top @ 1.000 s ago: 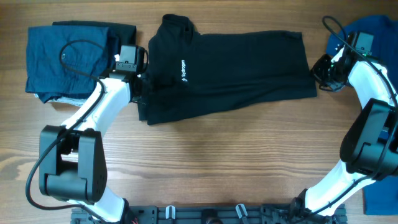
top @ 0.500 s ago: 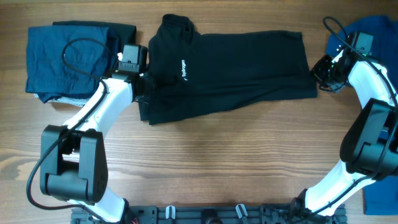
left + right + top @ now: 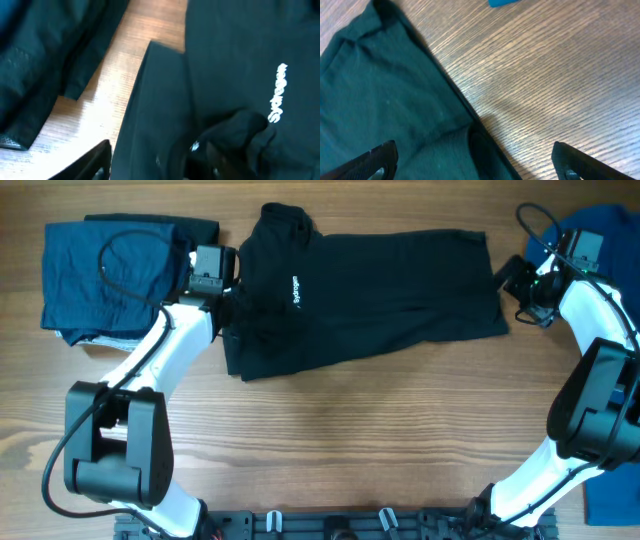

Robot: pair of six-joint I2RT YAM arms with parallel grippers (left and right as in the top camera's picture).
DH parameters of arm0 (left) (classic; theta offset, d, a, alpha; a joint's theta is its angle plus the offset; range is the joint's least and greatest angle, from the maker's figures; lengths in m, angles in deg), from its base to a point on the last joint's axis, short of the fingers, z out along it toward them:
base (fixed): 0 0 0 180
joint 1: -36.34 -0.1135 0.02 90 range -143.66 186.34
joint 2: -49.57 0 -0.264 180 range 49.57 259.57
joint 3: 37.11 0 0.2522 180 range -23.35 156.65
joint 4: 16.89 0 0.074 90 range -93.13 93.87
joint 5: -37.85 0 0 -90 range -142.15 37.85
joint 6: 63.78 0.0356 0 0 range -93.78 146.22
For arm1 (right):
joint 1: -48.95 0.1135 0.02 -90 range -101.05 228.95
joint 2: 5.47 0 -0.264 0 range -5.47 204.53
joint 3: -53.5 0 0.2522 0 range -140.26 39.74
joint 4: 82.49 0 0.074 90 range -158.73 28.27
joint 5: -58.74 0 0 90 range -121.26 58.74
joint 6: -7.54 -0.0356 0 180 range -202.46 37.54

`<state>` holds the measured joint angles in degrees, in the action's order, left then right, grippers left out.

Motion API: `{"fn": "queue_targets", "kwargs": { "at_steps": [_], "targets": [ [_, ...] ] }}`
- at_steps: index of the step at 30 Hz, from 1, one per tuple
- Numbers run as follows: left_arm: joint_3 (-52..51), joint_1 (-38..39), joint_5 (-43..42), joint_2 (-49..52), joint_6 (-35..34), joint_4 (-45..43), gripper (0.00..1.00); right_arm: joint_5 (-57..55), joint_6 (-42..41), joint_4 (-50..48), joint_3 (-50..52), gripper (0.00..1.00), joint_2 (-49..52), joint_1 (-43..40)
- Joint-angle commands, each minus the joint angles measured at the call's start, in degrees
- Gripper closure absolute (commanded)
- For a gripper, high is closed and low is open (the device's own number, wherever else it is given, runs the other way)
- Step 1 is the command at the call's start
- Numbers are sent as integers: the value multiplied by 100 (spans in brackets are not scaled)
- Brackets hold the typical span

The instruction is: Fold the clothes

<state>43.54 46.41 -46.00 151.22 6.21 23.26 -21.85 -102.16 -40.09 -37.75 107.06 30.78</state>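
The black shirt [image 3: 370, 290] lies spread on the worktop [image 3: 350, 440], white logo [image 3: 294, 292] up, between a folded navy pile [image 3: 110, 275] on my left and a bright blue garment [image 3: 600, 225] on my right. My right end effector [image 3: 505, 280] stands wide at the shirt's hem corner, holding nothing. My left end effector [image 3: 230, 305] sits over bunched cloth near the logo (one finger [image 3: 95, 160] shows, the other only dimly against the black, but it is opening, not gripping).
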Motion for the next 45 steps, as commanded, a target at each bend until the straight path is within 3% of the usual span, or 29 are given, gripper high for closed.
{"fn": "queue_targets", "kwargs": {
  "at_steps": [1, 3, 4, 5, 6, 7, 8, 13, 20, 32, 38, 45],
  "targets": [
    [643, 4, 2, -575, 149, 341, 34, 166, 573, 376, -229, 1, -369, -24],
    [758, 28, -177, -962, -162, 850, 40, 166, 619, 1060, -232, 6, -680, -24],
    [758, 31, -304, -1064, -262, 1069, 54, 166, 621, 1384, -232, 14, -767, -24],
    [758, 33, -479, -1134, -354, 1368, 88, 166, 619, 1797, -232, 39, -831, -24],
    [758, 33, -651, -1141, -367, 1604, 96, 166, 601, 2094, -232, 68, -841, -24],
    [752, 33, -863, -1117, -367, 1862, 96, 170, 599, 2334, -221, 93, -837, -24],
    [713, 33, -1080, -1054, -365, 2055, 96, 190, 601, 2468, -173, 96, -820, -7],
    [315, 94, -1617, -664, -361, 2162, 96, 269, 697, 2162, 332, 96, -785, 122],
    [59, 168, -1838, -31, -361, 2022, 96, 275, 1246, 433, 1263, 96, -774, 398],
    [55, 337, -1825, 457, -472, 1829, 96, 271, 1679, -892, 1462, 96, -396, 450],
    [50, 485, -1207, 542, -544, 1777, 96, 271, 1648, -918, 1462, 96, 57, 450],
    [-372, 490, -616, 616, -599, 1316, 96, -190, 1161, -208, 1460, 96, 173, 448]
  ]
}}
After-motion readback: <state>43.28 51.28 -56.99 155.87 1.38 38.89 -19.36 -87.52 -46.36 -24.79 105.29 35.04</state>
